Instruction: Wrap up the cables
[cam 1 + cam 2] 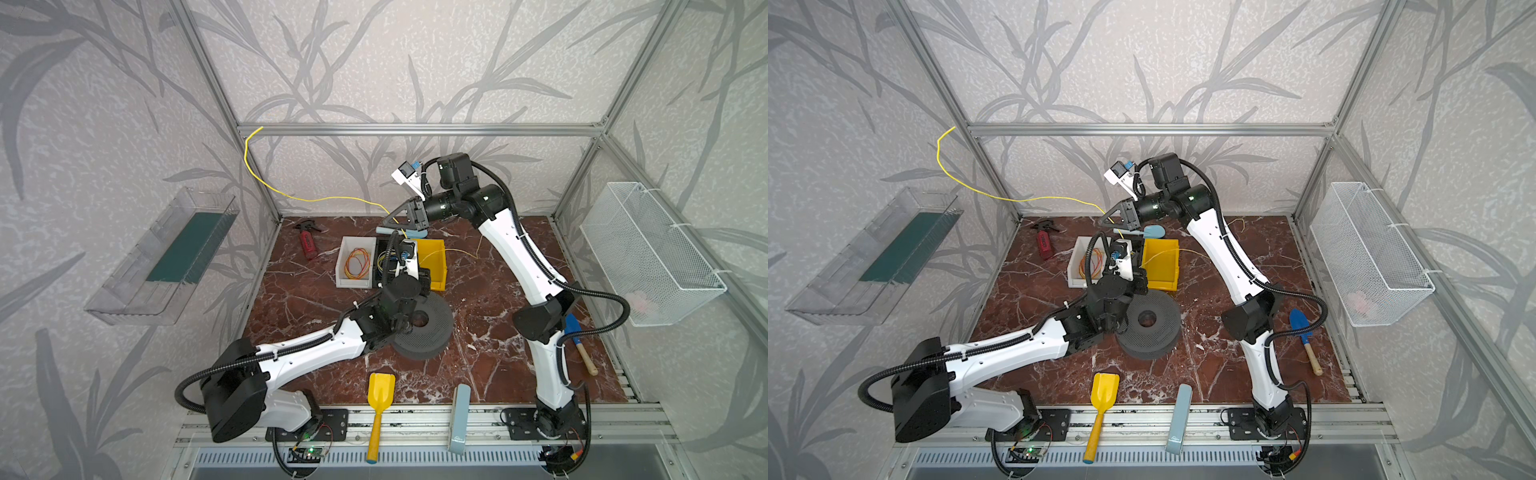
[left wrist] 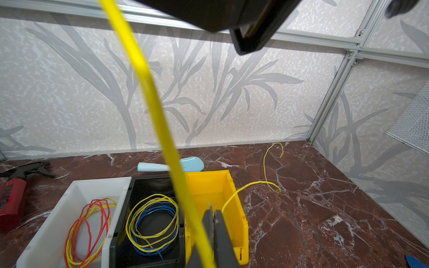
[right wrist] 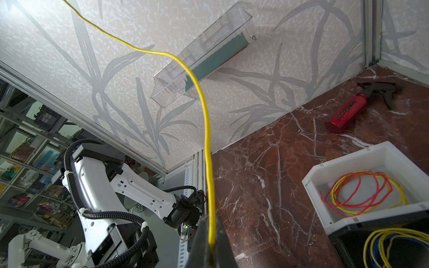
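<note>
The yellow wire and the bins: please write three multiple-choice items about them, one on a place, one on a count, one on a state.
1. The blue-and-yellow bundle lies in: A a white bin B a yellow bin C the black bin
2. How many bins stand in the row? A three B two C four
3. The right hand is: A wide open B shut on the yellow wire C shut on a scoop

1 C: its coil lies between black walls.
2 A: the white bin, the black bin and the yellow bin stand side by side.
3 B: the wire runs into its closed grip.
</note>
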